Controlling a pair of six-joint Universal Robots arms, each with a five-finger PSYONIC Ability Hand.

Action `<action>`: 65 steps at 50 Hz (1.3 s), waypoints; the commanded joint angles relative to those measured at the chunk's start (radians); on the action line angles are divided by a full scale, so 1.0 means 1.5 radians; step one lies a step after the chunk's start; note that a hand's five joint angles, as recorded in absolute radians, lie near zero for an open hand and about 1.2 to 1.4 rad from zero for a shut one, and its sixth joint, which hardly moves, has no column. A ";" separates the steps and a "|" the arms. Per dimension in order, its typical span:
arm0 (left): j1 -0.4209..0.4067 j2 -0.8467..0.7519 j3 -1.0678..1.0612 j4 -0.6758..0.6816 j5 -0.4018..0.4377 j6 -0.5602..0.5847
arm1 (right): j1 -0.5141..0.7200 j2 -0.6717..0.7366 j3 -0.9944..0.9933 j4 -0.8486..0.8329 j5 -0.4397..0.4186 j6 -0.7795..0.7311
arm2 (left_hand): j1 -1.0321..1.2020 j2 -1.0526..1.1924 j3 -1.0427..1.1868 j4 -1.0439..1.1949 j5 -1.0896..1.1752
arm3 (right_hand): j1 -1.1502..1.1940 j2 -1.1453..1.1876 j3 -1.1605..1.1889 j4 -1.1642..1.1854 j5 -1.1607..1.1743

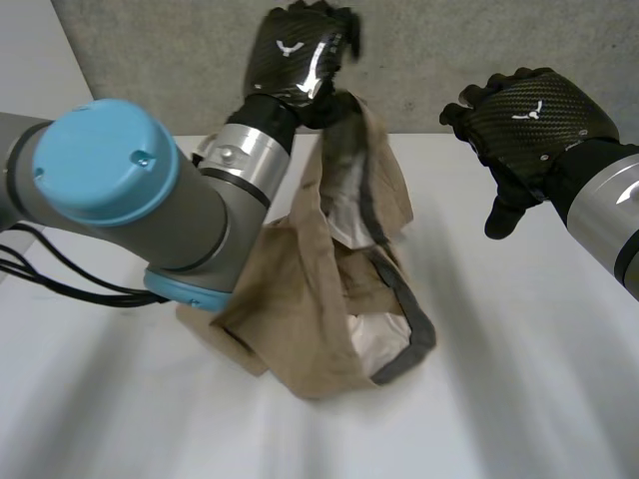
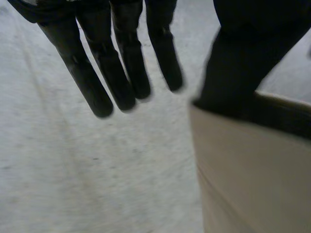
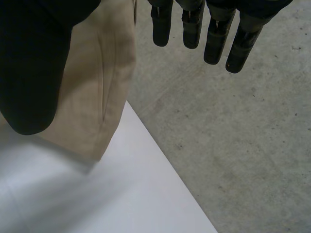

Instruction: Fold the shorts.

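The left hand is raised over the far middle of the table, fingers straight and apart. The tan shorts hang by their dark waistband off its thumb, their lower end resting on the table. To the right, the right hand hovers with loose fingers, holding nothing.

The left hand is up at the back ctr, above the table, w/ the shorts hanging off its thumb and their lower part heaped on the table's middle. The left arm crosses in front of the shorts' left side. The right hand is right of the shorts, apart from them, approx level w/ the left hand, and the wall stands behind the table.
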 commanded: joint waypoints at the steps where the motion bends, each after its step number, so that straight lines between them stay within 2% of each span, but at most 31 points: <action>1: -0.016 -0.025 0.044 -0.034 0.022 -0.043 | -0.001 -0.004 -0.001 0.000 0.003 0.000 | -0.278 -0.325 -0.328 -0.325 -0.330 | -0.001 -0.029 -0.026 -0.039 -0.033; 14: -0.006 -0.024 0.049 -0.047 0.018 -0.044 | -0.001 -0.007 -0.005 0.000 0.005 -0.001 | -0.227 -0.275 -0.278 -0.274 -0.279 | -0.001 -0.029 -0.026 -0.039 -0.033; 19: 0.014 -0.015 0.034 -0.049 -0.016 -0.041 | -0.002 -0.017 -0.007 0.005 0.006 0.000 | -0.239 -0.286 -0.290 -0.286 -0.291 | -0.001 -0.029 -0.026 -0.039 -0.033; 22: 0.045 0.014 0.001 -0.059 -0.054 -0.030 | -0.001 -0.021 0.001 0.019 0.004 0.006 | -0.239 -0.286 -0.290 -0.286 -0.291 | -0.001 -0.029 -0.026 -0.039 -0.033; 24: 0.083 0.054 -0.037 -0.078 -0.066 -0.015 | -0.001 -0.021 0.013 0.045 0.001 0.007 | -0.235 -0.282 -0.286 -0.282 -0.287 | -0.001 -0.029 -0.026 -0.039 -0.033; 28: 0.122 0.096 -0.093 -0.110 -0.066 0.018 | 0.011 -0.021 0.050 0.096 -0.005 0.010 | -0.233 -0.281 -0.284 -0.280 -0.285 | -0.001 -0.029 -0.026 -0.039 -0.033; 33: 0.144 0.142 -0.204 -0.159 -0.067 0.105 | 0.038 -0.014 0.111 0.107 -0.012 0.047 | -0.227 -0.275 -0.278 -0.274 -0.279 | -0.001 -0.029 -0.026 -0.039 -0.033; 39: 0.149 0.184 -0.334 -0.187 -0.078 0.207 | 0.063 -0.003 0.193 0.051 -0.024 0.114 | -0.233 -0.280 -0.284 -0.280 -0.285 | 0.031 0.003 0.006 -0.007 -0.001; 43: 0.159 0.207 -0.393 -0.186 -0.085 0.224 | 0.080 0.011 0.254 -0.017 -0.024 0.127 | -0.235 -0.282 -0.286 -0.282 -0.287 | 0.080 0.052 0.055 0.042 0.048; 45: 0.167 0.219 -0.430 -0.187 -0.095 0.224 | 0.095 0.028 0.294 -0.059 -0.022 0.128 | -0.231 -0.279 -0.282 -0.278 -0.283 | 0.082 0.054 0.057 0.044 0.050; 55: 0.169 0.239 -0.504 -0.187 -0.135 0.203 | 0.127 0.112 0.343 -0.126 -0.014 0.132 | -0.223 -0.271 -0.274 -0.270 -0.276 | 0.097 0.070 0.072 0.059 0.066; 63: 0.185 0.237 -0.506 -0.188 -0.132 0.153 | 0.141 0.152 0.349 -0.199 0.029 0.131 | -0.172 -0.220 -0.223 -0.220 -0.225 | 0.201 0.174 0.176 0.163 0.170; 65: 0.188 0.234 -0.506 -0.189 -0.130 0.140 | 0.145 0.170 0.353 -0.240 0.056 0.122 | -0.168 -0.216 -0.219 -0.216 -0.221 | 0.213 0.185 0.188 0.175 0.181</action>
